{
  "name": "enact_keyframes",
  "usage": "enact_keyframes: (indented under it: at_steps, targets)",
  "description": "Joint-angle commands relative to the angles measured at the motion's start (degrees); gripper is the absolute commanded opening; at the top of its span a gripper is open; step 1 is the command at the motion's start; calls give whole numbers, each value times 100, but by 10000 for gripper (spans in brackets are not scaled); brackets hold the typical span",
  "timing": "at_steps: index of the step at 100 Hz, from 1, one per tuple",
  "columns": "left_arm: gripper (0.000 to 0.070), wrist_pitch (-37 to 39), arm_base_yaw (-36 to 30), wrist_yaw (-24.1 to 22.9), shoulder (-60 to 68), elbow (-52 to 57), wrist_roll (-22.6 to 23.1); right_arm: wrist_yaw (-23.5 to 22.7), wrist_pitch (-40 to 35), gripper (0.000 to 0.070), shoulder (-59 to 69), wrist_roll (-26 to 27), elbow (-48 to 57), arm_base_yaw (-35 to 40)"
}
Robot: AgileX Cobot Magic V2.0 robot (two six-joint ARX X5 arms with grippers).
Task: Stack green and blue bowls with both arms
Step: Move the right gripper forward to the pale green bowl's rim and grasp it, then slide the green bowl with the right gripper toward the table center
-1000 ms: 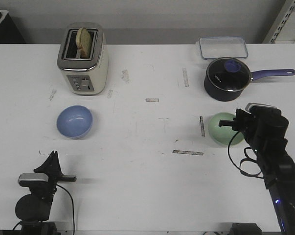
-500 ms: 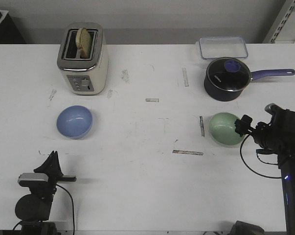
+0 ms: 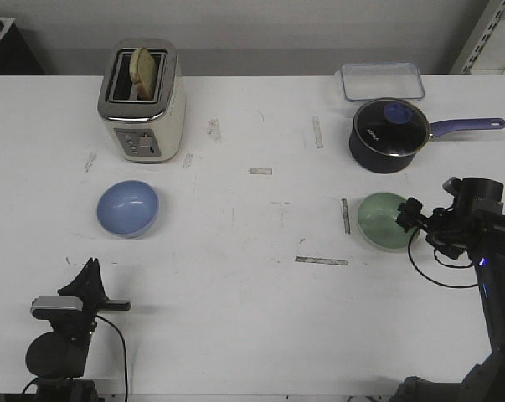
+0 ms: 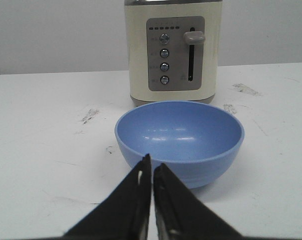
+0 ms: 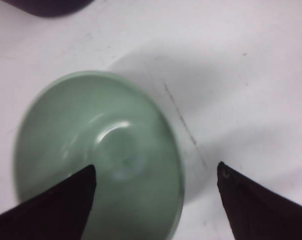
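Working from the front view, I have the right gripper (image 3: 405, 214) at the near-right rim of the green bowl (image 3: 383, 220), which sits on the white surface (image 3: 252, 276) below the dark blue lidded saucepan (image 3: 389, 135) and well apart from the blue bowl (image 3: 128, 208) on the left. In the right wrist view the jaws are spread wide, one finger over the bowl's inside and the other outside its wall, so I judge the arm is set to pinch the rim and lift this bowl across. The left gripper (image 4: 152, 172) hangs low near the front edge of the surface, its jaws pressed together and pointing at the blue bowl just ahead, with the toaster (image 3: 140, 100) right behind that bowl; I read that as parked, waiting to steady or receive. A clear lidded container (image 3: 382, 82) lies behind the saucepan, out of the way. Some things I cannot settle: the right wrist picture is blurred, so I cannot tell whether either finger touches the green bowl yet, and the finger bases are cut off at the frame's edge. From the front, the right wrist and cables cover the bowl's right rim. The left arm's lower part is cropped from the front view.
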Motion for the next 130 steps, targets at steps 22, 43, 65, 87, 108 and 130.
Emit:
enact_keyframes:
  at_steps: [22, 43, 65, 87, 108, 130]
  targets:
    - [1, 57, 2, 7, -11, -125, 13, -2, 225, 245, 520, -120, 111, -17]
    - [1, 57, 2, 7, -11, -125, 13, 151, 352, 0, 518, -118, 111, -17]
    - [1, 57, 2, 7, -11, -125, 13, 155, 356, 0, 299, -105, 192, 133]
    - [1, 57, 2, 7, -11, -125, 13, 544, 358, 0, -127, 195, 345, 785]
    - [1, 57, 2, 7, -11, -125, 13, 944, 352, 0, -155, 568, 345, 2194]
    - [1, 57, 2, 7, -11, -125, 13, 1064, 723, 0, 96, 1099, 345, 3694]
